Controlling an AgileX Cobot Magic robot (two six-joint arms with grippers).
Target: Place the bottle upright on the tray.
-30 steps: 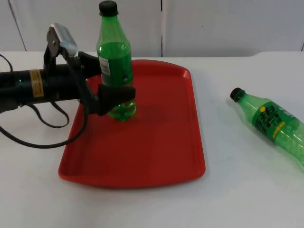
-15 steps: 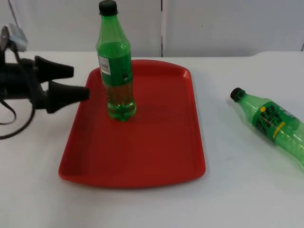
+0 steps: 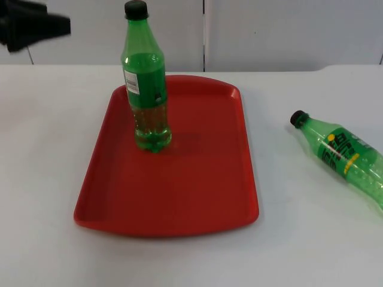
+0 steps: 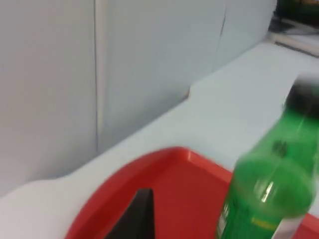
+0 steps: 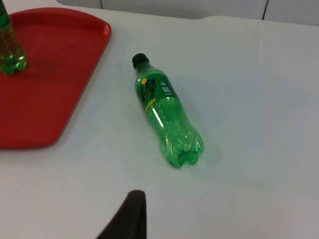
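A green bottle (image 3: 145, 89) with a black cap stands upright on the back left part of the red tray (image 3: 191, 191). Nothing holds it. My left gripper (image 3: 57, 15) is open and empty, high up at the far left, well away from the bottle. The left wrist view looks past a black fingertip (image 4: 135, 216) at the tray (image 4: 164, 169) and the upright bottle (image 4: 269, 194). A second green bottle (image 3: 344, 156) lies on its side on the table to the tray's right. My right gripper (image 5: 130, 219) waits above the table near this lying bottle (image 5: 164, 114).
The grey partition wall (image 3: 269, 30) closes the table at the back. The right wrist view takes in the tray's corner (image 5: 50, 74) and the upright bottle's base (image 5: 7, 50). White table top (image 3: 299, 239) surrounds the tray.
My left gripper has let go of the upright bottle and drawn back to the left and upward. The bottle stays standing on the tray. The lying bottle has not moved.
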